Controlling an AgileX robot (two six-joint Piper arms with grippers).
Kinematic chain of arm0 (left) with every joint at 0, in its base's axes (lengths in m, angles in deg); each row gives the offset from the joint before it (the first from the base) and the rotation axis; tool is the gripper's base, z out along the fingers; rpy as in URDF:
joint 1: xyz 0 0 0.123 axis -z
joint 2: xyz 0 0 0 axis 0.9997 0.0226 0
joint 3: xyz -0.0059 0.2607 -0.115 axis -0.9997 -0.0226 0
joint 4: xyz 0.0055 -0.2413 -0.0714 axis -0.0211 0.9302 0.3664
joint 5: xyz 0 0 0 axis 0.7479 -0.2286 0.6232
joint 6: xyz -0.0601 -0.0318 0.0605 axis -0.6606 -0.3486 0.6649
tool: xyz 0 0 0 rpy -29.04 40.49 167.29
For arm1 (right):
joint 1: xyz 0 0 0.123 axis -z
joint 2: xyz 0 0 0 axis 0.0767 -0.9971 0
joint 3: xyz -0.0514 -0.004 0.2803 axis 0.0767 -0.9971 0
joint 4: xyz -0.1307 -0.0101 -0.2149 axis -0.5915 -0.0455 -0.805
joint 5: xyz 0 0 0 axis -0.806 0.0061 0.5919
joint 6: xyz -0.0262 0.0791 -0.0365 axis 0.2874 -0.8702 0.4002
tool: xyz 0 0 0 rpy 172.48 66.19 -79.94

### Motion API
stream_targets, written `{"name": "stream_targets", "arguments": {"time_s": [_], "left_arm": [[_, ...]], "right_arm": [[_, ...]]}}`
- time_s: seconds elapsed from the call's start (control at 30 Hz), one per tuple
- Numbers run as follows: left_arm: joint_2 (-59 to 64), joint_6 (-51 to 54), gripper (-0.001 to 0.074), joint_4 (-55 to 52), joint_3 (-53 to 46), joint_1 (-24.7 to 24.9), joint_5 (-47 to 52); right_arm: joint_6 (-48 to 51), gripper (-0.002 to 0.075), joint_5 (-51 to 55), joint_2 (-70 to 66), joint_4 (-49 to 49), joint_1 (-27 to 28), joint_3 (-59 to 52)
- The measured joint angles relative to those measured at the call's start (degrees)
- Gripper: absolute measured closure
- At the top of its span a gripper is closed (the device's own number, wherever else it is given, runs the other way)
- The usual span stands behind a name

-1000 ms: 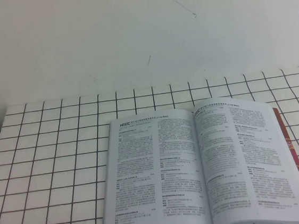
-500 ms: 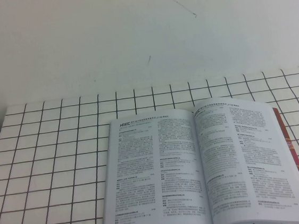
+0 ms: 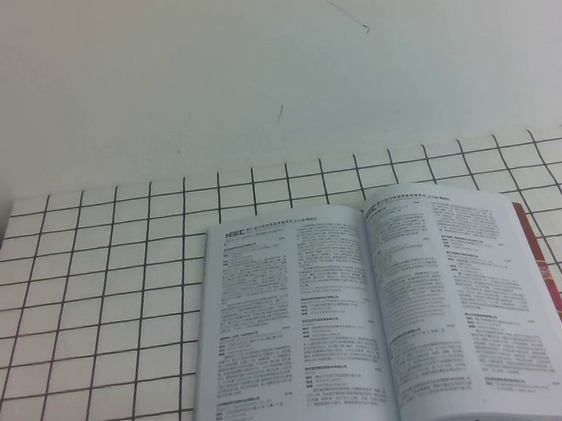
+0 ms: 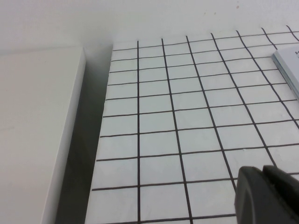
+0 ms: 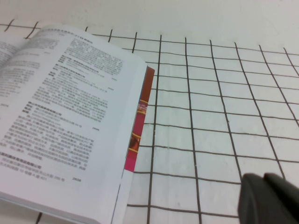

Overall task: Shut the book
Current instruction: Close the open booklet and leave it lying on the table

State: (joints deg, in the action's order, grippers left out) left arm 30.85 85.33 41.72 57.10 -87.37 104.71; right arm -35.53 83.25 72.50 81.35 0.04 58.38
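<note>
An open book [image 3: 383, 320] lies flat on the grid-patterned tablecloth [image 3: 98, 290], pages up, right of centre and reaching the near edge of the high view. A red cover strip [image 3: 550, 283] shows along its right side. Neither arm appears in the high view. The left gripper [image 4: 263, 170] hovers over bare cloth well left of the book, whose corner [image 4: 289, 65] just shows; its fingers are shut with nothing between them. Just right of the book [image 5: 70, 116] and its red cover edge [image 5: 138, 121], the right gripper [image 5: 263, 177] is over the cloth, also shut and empty.
A white flat slab [image 4: 37, 130] sits beside the table's left edge, with a dark gap [image 4: 81, 154] between them. A plain white wall [image 3: 265, 61] rises behind the table. Bare gridded cloth lies left of the book and to its right [image 5: 215, 102].
</note>
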Motion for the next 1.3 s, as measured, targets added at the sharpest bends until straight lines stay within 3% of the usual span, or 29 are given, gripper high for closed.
{"name": "stream_targets", "arguments": {"time_s": [0.17, 0.33, 0.57, 0.77, 1.03, 1.13, 1.3], "left_arm": [[0.00, 0.10, 0.0739, 0.00, -0.31, 0.00, -4.67], [0.00, 0.29, 0.0739, -0.83, -0.31, 0.00, -16.49], [0.00, 0.29, 0.0739, -1.33, -0.31, 0.00, -38.03], [-0.12, -0.27, 0.0739, -1.45, -0.31, 0.00, -49.08], [-0.12, -0.36, 0.0739, 1.43, -0.31, 0.00, -51.17], [-0.12, -0.36, 0.0739, 2.01, -0.03, 0.00, -48.21], [-0.12, -0.36, 0.0739, 2.10, 8.34, 0.00, -31.47]], "right_arm": [[0.47, 0.0729, -0.12, 0.00, -2.16, 0.00, 0.00], [0.67, 0.0729, -3.73, 0.00, -3.42, 0.00, -0.39], [1.07, 0.0729, -26.56, 0.00, -3.84, 0.00, -0.43], [-0.41, 0.0729, -42.67, 0.00, -3.84, 0.00, -0.43], [4.60, 0.0729, -49.34, 0.00, 4.40, 0.00, -0.43], [5.26, 0.0729, -43.11, 0.00, 5.41, 0.00, 1.28], [6.50, 0.0729, -26.85, 0.00, 5.26, 0.00, 9.94]]}}
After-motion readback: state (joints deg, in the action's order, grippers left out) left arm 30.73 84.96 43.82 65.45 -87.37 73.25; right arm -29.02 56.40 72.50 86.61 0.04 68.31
